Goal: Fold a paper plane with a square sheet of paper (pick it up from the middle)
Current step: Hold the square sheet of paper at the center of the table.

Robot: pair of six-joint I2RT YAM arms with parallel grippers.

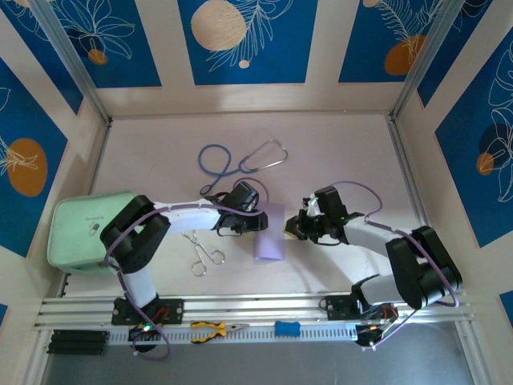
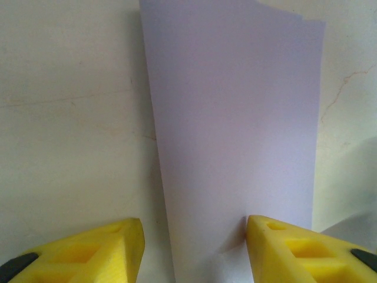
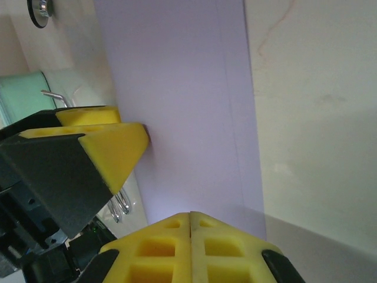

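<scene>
The square sheet of paper [image 1: 270, 239] lies flat near the middle of the table [image 1: 353, 152], folded into a narrow two-layer strip that runs near to far. In the left wrist view the layers at its far end [image 2: 235, 118] do not quite line up.

The left gripper [image 1: 253, 221] reaches in from the left. Its yellow fingers [image 2: 112, 247] are spread apart and straddle the strip's left long edge, with one finger over the paper and the other over bare table.

The right gripper [image 1: 288, 231] comes in from the right, directly opposite. Its fingertips [image 3: 177, 227] are pressed together at the strip's right edge [image 3: 177, 88]. I cannot tell whether any paper is caught between them. From that wrist, the left gripper [image 3: 132, 125] stands just across the strip, so the two sets of fingers face each other over the paper.

Metal forceps [image 1: 204, 255] lie to the near left of the strip, close to the left arm. A mint-green pouch [image 1: 84, 228] sits at the table's left side, partly covered by that arm. A blue-tubed stethoscope [image 1: 240, 160] is looped on the far side of both grippers, apart from the paper. On the near rail lie yellow-handled pliers [image 1: 216, 329] and a small blue object [image 1: 287, 328].
</scene>
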